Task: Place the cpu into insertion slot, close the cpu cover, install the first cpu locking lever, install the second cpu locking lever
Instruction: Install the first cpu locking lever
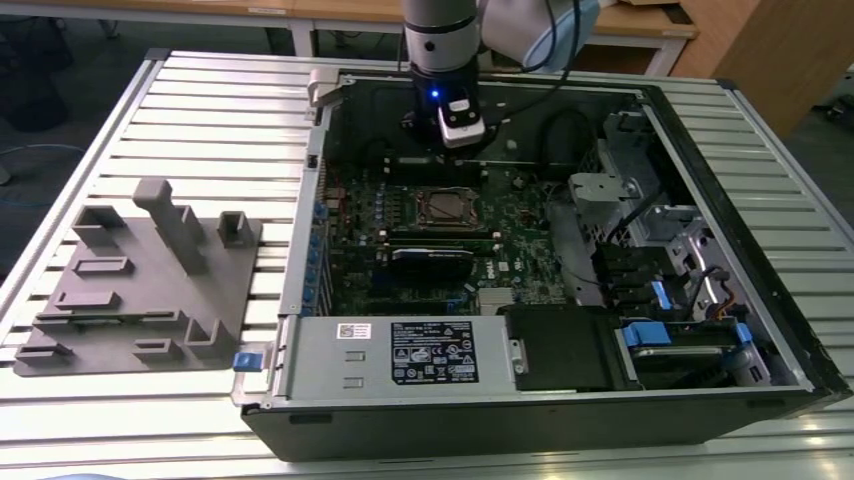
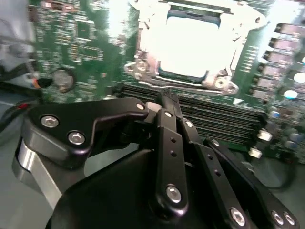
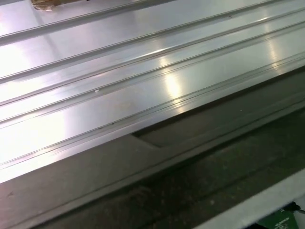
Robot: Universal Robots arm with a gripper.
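While your arm hung over the open computer case point(image 1: 747, 290), the hand point(image 2: 166, 94) sat low inside it, near the case's far wall in the exterior view, just beyond the insertion slot point(image 1: 447, 208). In the second wrist view, the fingers point(image 2: 167, 125) were pressed together at the tips with nothing between them. Those tips hovered over the long black memory slots point(image 2: 224, 117), right beside the socket's silvery rim, not touching it as far as you could see.

The cpu point(image 2: 193, 50) lay in the insertion slot point(image 2: 143, 67), its pale top glaring under the light. The cpu cover point(image 2: 200, 81) looked to be down around the chip, its frame edge running along the near side; glare washed out the rest, so you couldn't confirm it was fully flat. The locking levers couldn't be made out.

On the exterior view's left, a grey fixture block point(image 1: 140, 290) sat on the ribbed metal desk point(image 1: 200, 110), close beside the case. The first wrist view showed the desk's ribbed surface point(image 3: 119, 71) and a dark edge of the case.
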